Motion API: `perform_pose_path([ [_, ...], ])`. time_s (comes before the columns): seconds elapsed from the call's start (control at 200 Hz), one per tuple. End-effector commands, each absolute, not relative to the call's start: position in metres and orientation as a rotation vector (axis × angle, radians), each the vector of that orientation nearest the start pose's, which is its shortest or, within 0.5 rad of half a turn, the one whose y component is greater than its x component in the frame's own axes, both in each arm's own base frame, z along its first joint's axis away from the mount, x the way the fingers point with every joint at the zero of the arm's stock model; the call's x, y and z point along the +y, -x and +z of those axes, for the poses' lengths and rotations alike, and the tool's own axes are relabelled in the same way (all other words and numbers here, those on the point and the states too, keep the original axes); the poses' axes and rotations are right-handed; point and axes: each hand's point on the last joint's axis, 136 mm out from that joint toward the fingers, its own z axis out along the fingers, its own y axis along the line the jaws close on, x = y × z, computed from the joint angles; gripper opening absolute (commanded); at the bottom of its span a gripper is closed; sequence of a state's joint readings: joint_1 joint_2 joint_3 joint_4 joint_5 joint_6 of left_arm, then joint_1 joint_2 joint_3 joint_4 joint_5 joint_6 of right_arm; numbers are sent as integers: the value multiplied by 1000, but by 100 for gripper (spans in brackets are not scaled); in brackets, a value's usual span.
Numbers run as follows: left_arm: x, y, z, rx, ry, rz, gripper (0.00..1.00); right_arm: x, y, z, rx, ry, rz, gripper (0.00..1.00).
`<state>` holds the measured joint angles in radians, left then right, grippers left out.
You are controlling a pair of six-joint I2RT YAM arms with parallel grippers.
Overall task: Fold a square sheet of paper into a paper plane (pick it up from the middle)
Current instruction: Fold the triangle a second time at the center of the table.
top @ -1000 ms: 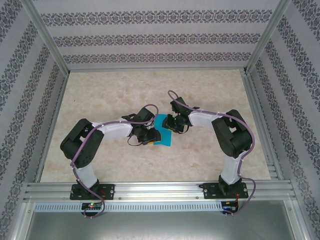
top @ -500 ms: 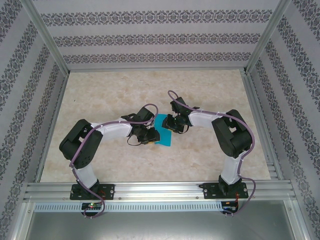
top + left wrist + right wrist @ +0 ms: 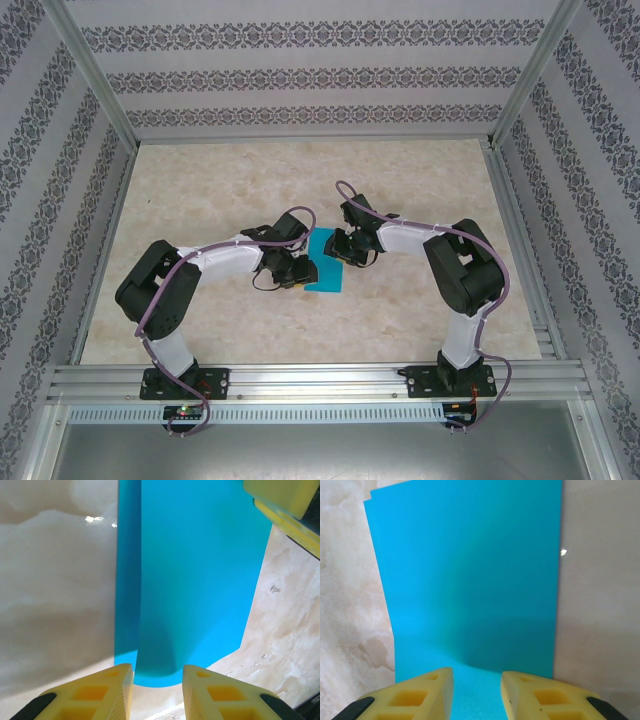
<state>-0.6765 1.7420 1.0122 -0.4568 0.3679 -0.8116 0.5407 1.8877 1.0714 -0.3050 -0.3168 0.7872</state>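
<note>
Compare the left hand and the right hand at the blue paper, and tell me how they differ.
The left hand meets the thin cyan-blue paper sheet from its left side. The right hand meets it from its right. The left hand's fingertips stand at the sheet's edge, with bare beige marbled table showing between them. The right hand's stand over the sheet, with blue filling their gap. Shared: yellow fingers, jaws parted, nothing visibly pinched.
</note>
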Motion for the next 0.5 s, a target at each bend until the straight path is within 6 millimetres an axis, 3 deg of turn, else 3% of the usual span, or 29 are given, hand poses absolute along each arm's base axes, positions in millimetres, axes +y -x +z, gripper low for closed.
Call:
perform_pose_path([
  [0.0, -295, -259, 49, 2957, 27, -846, 33, 232, -305, -45, 3014, -301, 540, 35],
  [0.325, -312, -282, 54, 2826, 50, -1035, 36, 232, -304, -46, 3017, -299, 539, 34],
  [0.495, -307, -297, 54, 2777, 63, -1060, 38, 232, -304, -46, 3017, -299, 542, 35],
])
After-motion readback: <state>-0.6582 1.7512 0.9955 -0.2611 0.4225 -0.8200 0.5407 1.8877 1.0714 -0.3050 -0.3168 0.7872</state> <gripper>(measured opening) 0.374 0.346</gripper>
